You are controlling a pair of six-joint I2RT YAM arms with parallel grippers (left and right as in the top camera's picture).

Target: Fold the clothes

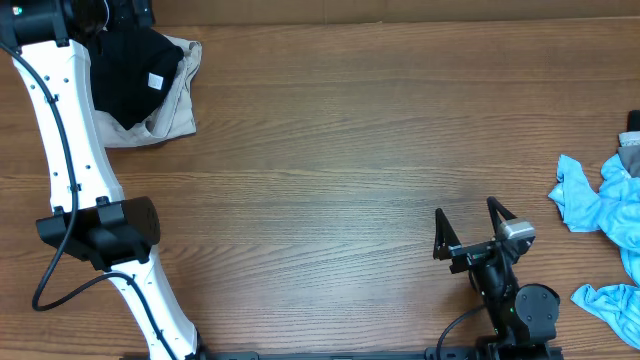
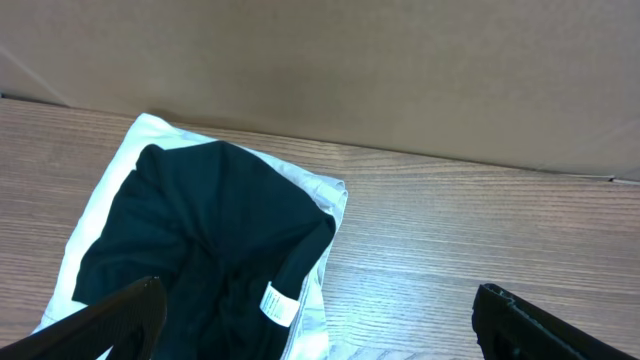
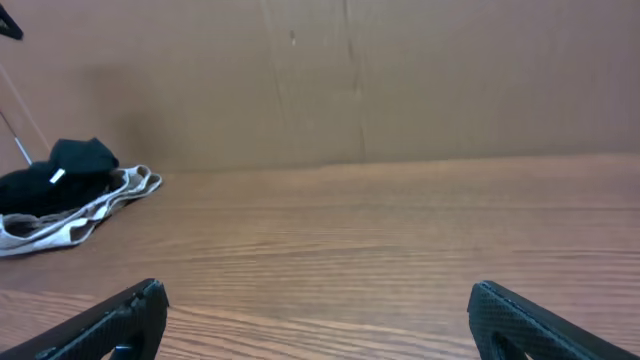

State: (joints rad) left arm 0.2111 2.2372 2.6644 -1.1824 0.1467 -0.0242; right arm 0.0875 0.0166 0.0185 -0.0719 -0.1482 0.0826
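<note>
A black garment (image 1: pixel 130 80) with a small white label (image 1: pixel 156 81) lies bunched on an off-white garment (image 1: pixel 178 112) at the far left corner of the table. The left wrist view shows the black garment (image 2: pixel 200 230), its label (image 2: pixel 276 303) and the off-white one (image 2: pixel 325 195) beneath it. My left gripper (image 2: pixel 320 312) is open and empty, high above this pile. My right gripper (image 1: pixel 468 222) is open and empty over bare wood near the front edge. It sees the pile far off (image 3: pixel 60 175). Light-blue clothes (image 1: pixel 600 200) lie crumpled at the right edge.
Another light-blue piece (image 1: pixel 612 300) lies at the front right corner, and a grey item (image 1: pixel 632 152) shows at the right edge. A brown wall (image 3: pixel 400 80) stands behind the table. The left arm (image 1: pixel 70 150) runs along the left side.
</note>
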